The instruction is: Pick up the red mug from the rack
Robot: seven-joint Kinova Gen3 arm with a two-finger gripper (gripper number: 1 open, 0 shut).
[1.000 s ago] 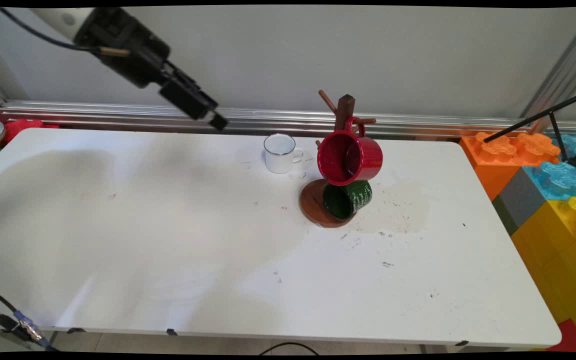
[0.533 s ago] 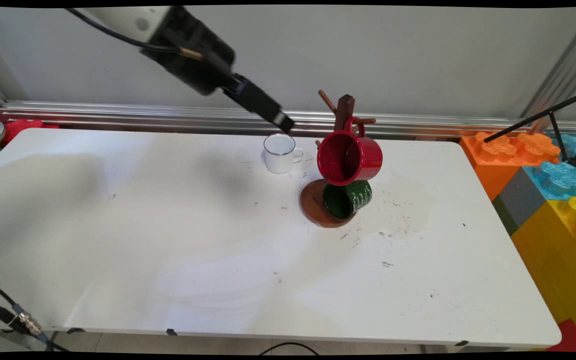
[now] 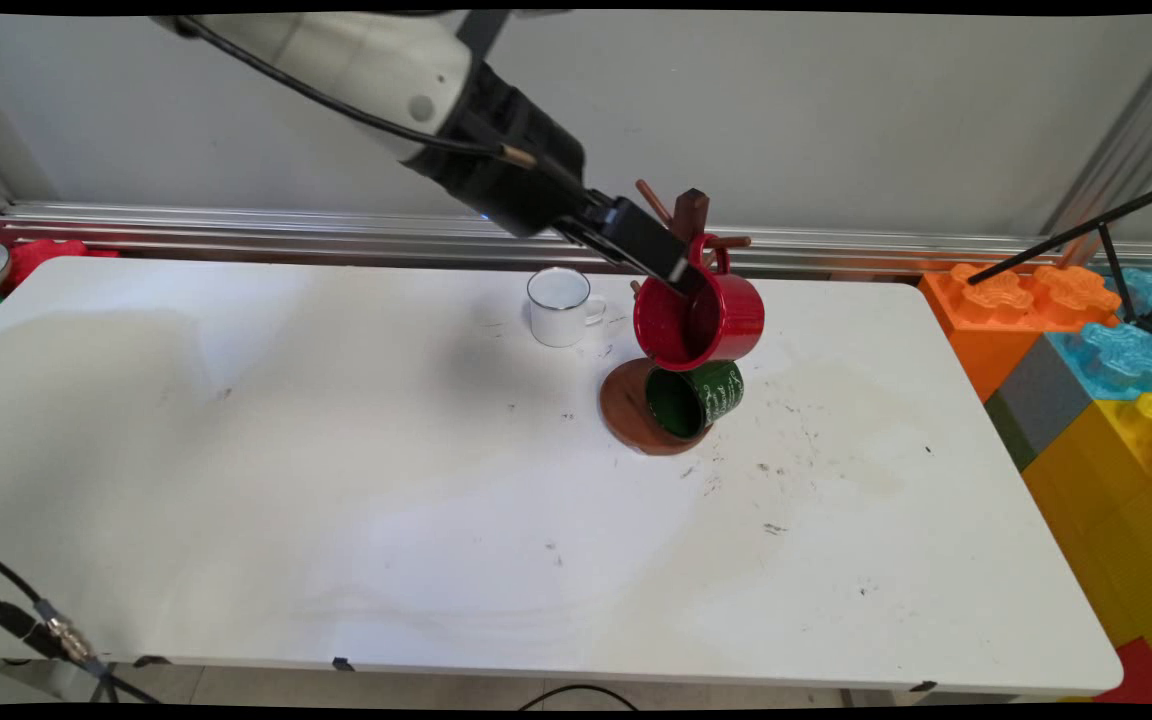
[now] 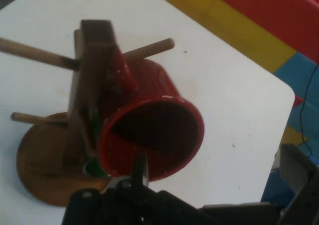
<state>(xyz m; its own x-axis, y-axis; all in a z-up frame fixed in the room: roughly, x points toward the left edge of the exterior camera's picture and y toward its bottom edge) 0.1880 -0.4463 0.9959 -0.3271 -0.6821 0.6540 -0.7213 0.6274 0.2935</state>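
Note:
A red mug hangs by its handle on a peg of the dark wooden mug tree, mouth facing the table's near left. Below it a green mug hangs over the tree's round base. My gripper has come in from the upper left and is at the red mug's upper rim. In the hand view the gripper is open: one fingertip stands at the red mug's lower rim, the other far right. Nothing is held.
A small white enamel mug stands upright just left of the tree. Big coloured building blocks are stacked off the table's right end. A black tripod leg crosses above them. Red and green items sit at the far left edge.
The arm has swept from the upper left to the right, over the white mug, bringing the gripper up to the red mug's rim. The mugs and the tree have not moved.

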